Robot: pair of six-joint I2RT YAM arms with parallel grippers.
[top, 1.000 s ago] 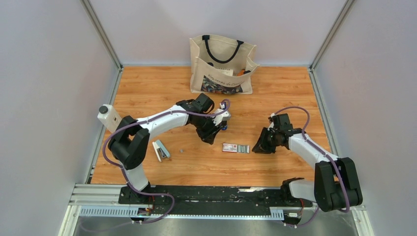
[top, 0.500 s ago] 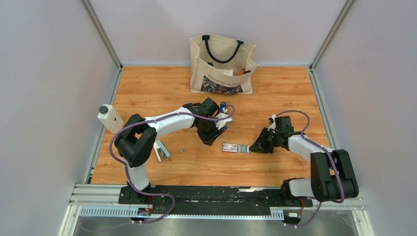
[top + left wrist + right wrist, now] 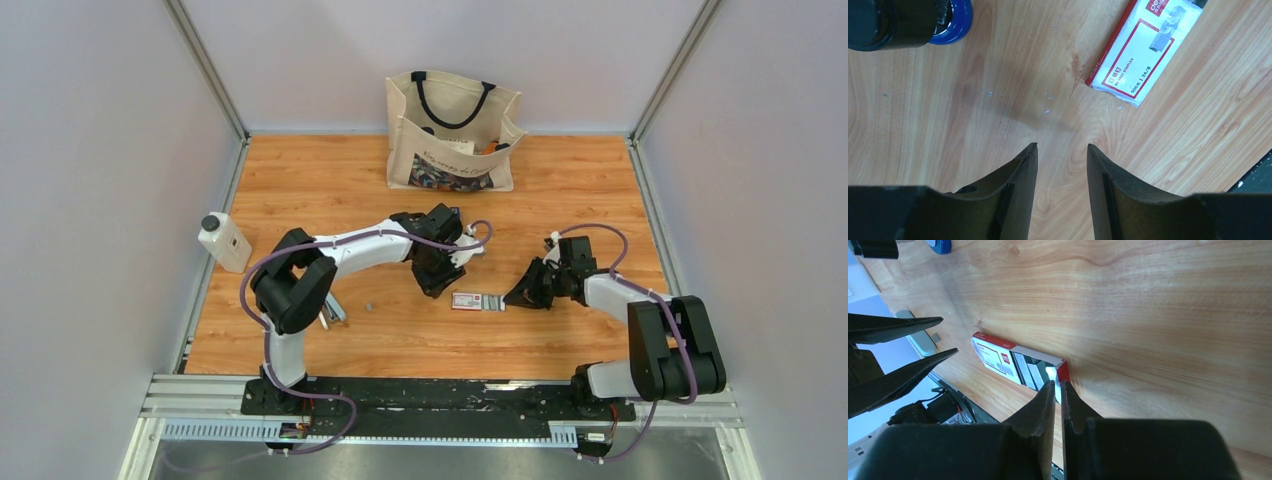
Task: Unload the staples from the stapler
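Observation:
The blue stapler lies on the wood at the left, partly under my left arm's elbow; it shows far off as a pale oblong in the right wrist view. A red-and-white box has its tray pulled out, with grey staples in it. My right gripper sits low at the box's open end, its jaws almost together on the box's white flap. My left gripper hovers open over bare wood just left of the box.
A canvas tote bag stands at the back. A white bottle with a black cap is at the left edge. A small dark speck lies near the stapler. A blue-and-black round thing is close by my left gripper.
My left arm has lowered its gripper a little. My right gripper has slid left to the box's open end and its jaws have narrowed.

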